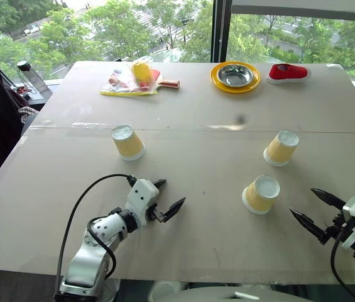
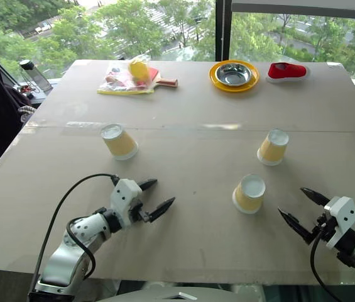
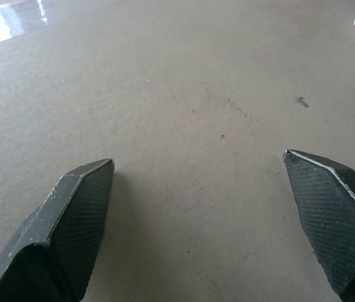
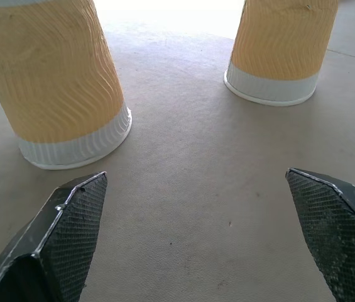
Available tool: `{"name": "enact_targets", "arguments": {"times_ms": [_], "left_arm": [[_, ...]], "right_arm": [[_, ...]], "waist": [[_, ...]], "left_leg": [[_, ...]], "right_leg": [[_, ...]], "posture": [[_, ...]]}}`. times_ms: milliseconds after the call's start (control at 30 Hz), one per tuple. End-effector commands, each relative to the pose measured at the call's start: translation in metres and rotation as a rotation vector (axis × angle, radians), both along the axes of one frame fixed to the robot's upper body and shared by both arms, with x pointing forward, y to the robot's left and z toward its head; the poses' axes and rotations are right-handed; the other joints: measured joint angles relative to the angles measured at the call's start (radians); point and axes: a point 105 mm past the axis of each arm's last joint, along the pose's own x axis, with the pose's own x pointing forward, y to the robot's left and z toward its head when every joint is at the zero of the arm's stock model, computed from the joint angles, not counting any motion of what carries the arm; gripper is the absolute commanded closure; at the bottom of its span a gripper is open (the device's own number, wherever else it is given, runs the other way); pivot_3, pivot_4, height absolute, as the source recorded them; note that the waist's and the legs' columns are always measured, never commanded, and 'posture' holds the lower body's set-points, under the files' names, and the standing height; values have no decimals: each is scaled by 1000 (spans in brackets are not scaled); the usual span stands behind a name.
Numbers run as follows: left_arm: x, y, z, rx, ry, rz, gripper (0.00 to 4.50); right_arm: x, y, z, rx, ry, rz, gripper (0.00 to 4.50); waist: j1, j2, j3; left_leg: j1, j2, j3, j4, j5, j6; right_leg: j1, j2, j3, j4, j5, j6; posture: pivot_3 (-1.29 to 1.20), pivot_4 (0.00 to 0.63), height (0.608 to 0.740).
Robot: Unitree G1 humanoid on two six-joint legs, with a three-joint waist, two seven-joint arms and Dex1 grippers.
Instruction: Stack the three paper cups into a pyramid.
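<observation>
So at this point nothing was stacked yet, all three cups were sitting upside down on the tabletop (image 1: 183,251), well apart from each other. One cup (image 1: 128,141) was over on the left half, just on the near side of the seam that runs across the board. The second cup (image 1: 281,148) sat on the right half at about the same depth, and the third cup (image 1: 261,194) was nearer the front edge, just in front of and a bit left of the second.

My left gripper (image 1: 167,196) was hovering near the front edge with its fingers spread wide and nothing in them. The right gripper (image 1: 315,206) was the same story by the front right corner: wide open, empty, aimed at the two right-hand cups.

My read was to take the third cup with the right gripper first. The trick, I figured, is to go in low and level, straddle the cup around its middle and squeeze gently, since thin paper probably crumples easily. The base pair has to end up touching side by side, or the top one won't sit.
</observation>
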Motion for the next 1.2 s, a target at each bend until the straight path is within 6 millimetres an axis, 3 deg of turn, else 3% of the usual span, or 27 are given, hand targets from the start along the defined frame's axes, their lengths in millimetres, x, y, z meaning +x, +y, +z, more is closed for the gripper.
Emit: {"name": "enact_targets", "arguments": {"times_ms": [33,567,767,967,1067,1200], "left_arm": [[-3,2,-4,-7,17,6,69],[-11,6,-9,-10,18,-3,69],[-13,11,-4,18,-8,-42,69],[-22,7,35,-74,-103,-222,69],[-43,-4,67,-109,-111,-500,69],[-45,-10,86,-107,-122,-615,69]], "right_arm": [[0,-4,10,-24,-43,5,0],[-4,-3,8,-30,-26,31,0],[-7,14,15,-17,-42,111,0],[-10,50,27,15,-53,236,0],[2,83,40,61,-102,301,0],[16,89,42,86,-114,266,0]], "waist": [[0,0,0],[0,0,0],[0,0,0],[0,-1,2],[-2,-5,5],[2,-2,6]], "left_leg": [[0,0,0,0,0,0],[0,0,0,0,0,0],[0,0,0,0,0,0],[-1,1,0,0,0,0],[-1,1,0,0,0,0],[-1,2,0,0,0,0]], "right_leg": [[0,0,0,0,0,0],[0,0,0,0,0,0],[0,0,0,0,0,0],[0,0,0,0,0,0],[0,0,-1,0,0,0],[0,0,-1,-1,0,0]], "posture": [[0,150,740],[0,150,740],[0,150,740],[0,150,740],[0,150,740],[0,150,740]]}}
